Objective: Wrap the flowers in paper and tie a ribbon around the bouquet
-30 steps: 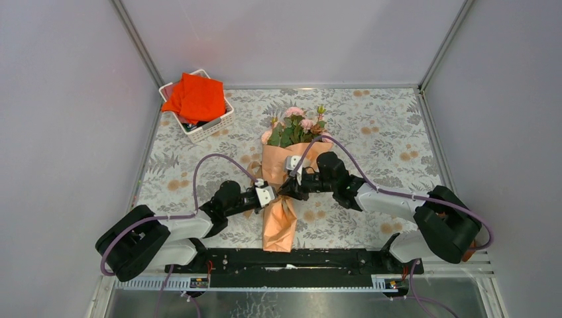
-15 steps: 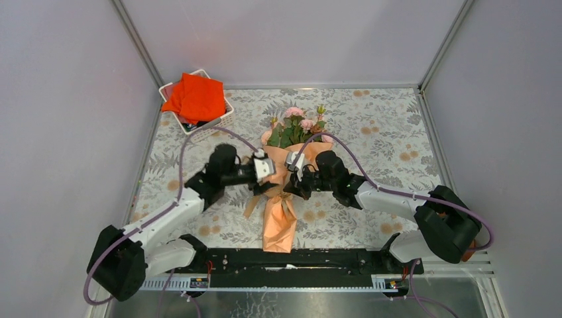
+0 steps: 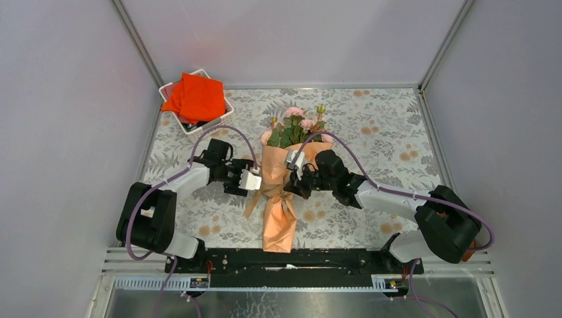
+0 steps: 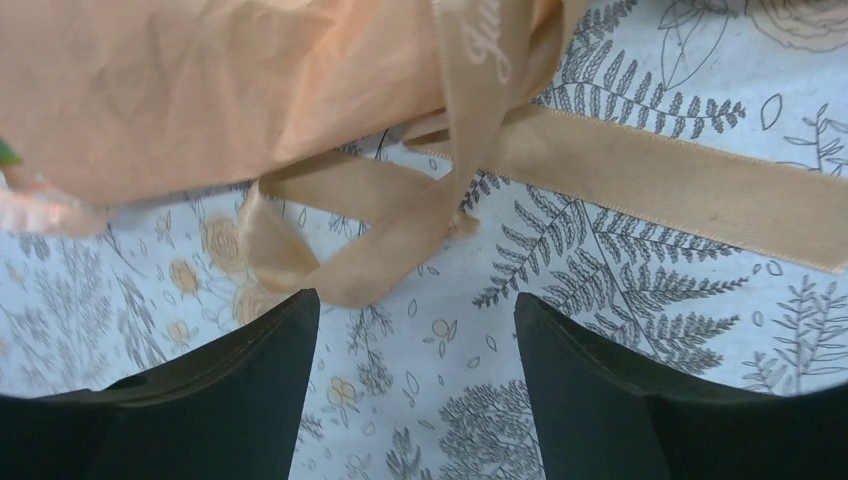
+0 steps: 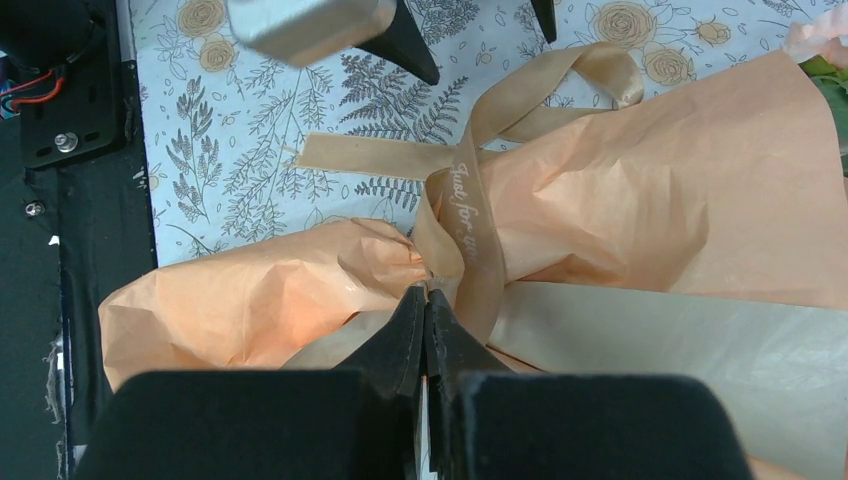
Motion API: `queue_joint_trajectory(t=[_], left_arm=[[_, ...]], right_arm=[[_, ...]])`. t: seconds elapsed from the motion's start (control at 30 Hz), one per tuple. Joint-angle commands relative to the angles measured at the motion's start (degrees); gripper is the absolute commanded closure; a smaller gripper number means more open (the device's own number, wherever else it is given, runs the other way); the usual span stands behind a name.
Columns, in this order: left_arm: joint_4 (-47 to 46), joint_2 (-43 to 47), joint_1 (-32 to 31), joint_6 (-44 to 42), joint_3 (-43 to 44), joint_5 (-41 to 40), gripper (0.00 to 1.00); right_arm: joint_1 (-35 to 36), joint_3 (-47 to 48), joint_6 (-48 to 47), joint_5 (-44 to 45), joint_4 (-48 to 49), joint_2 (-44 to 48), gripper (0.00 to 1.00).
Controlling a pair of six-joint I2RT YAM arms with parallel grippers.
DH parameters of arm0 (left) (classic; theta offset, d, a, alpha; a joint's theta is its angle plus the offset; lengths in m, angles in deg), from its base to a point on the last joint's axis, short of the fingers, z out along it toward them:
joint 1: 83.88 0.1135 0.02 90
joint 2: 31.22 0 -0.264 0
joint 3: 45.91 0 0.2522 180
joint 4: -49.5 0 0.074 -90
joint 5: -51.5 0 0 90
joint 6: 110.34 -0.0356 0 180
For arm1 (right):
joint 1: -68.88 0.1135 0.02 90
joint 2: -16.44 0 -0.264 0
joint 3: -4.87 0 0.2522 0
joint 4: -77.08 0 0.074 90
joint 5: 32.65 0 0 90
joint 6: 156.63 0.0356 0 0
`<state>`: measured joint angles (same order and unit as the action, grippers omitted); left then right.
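Note:
The bouquet lies along the middle of the table, its pink flowers (image 3: 295,124) at the far end and the peach-orange paper (image 3: 278,218) wrapped round the stems. A tan ribbon (image 3: 268,192) crosses the narrow waist of the paper (image 5: 650,190), printed with white script (image 5: 470,235). One loop (image 4: 380,230) and a flat tail (image 4: 680,180) lie on the cloth. My left gripper (image 4: 410,305) hovers open just left of the loop, holding nothing (image 3: 255,180). My right gripper (image 5: 428,293) is shut on the ribbon at the crossing (image 3: 291,189).
A white basket (image 3: 217,124) holding an orange-red cloth (image 3: 195,98) stands at the back left corner. Grey walls close in the floral tablecloth (image 3: 371,132) on three sides. The black base rail (image 3: 285,260) runs along the near edge.
My left gripper has opened, let go of the ribbon and swung out to the bouquet's left side. The right gripper has closed at the ribbon's crossing and stayed there.

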<state>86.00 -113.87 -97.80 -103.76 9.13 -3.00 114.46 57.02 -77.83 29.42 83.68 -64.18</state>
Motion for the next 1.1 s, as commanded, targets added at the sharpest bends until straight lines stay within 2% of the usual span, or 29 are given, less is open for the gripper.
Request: queue_joint_trajectory(t=[0.0,0.1,0.23,0.3,0.4,0.43,0.5,0.6,0.67,0.73,0.83,0.93,1.07], left_arm=[[-4.0,-2.0,-2.6,-9.5,-0.2,-2.3,0.22],[-12.0,-2.8,-3.5,-6.2,-2.7,-3.2,0.34],[-17.6,-2.9,-3.5,-10.8,-7.0,-4.4,0.55],[-16.5,-2.2,-3.5,-13.0,-8.3,-3.8,0.67],[-14.2,0.5,-3.7,-15.2,-9.8,-4.1,0.95],[-12.9,1.7,-3.7,-15.3,-10.0,-4.6,1.00],[-6.9,4.7,-3.8,-12.2,-8.2,-4.8,1.00],[10.2,9.2,-5.4,-4.9,-1.6,-1.3,1.00],[20.6,11.3,-8.6,1.2,2.1,2.1,1.00],[26.7,12.9,-13.7,10.1,3.8,6.2,1.00],[26.1,13.7,-22.3,27.6,5.4,14.2,1.00],[12.9,13.2,-26.4,49.9,5.6,20.4,1.00],[-15.6,10.7,-29.3,79.3,1.8,22.6,1.00]], right_arm=[[-0.4,1.1,0.5,-0.5,1.8,0.6,1.00],[-0.3,1.0,0.7,-0.3,2.2,0.6,1.00],[-0.3,1.2,0.8,-0.2,1.8,0.8,1.00],[-0.3,1.5,1.0,0.0,1.7,0.9,1.00],[-0.3,2.2,2.0,0.9,1.0,0.7,1.00],[-0.3,2.6,2.6,1.4,0.6,0.7,1.00],[-0.3,3.5,4.0,2.3,0.2,0.6,1.00],[-0.3,4.1,7.2,3.6,1.1,0.6,1.00],[-0.3,4.6,9.3,4.0,1.7,0.3,1.00],[-0.4,5.3,10.7,4.2,1.6,-0.2,1.00],[-0.3,5.9,13.2,4.3,1.7,-1.0,1.00],[-0.3,6.8,15.3,5.3,0.9,-1.2,1.00],[-0.3,8.7,18.9,6.3,-1.2,-1.7,1.00]])
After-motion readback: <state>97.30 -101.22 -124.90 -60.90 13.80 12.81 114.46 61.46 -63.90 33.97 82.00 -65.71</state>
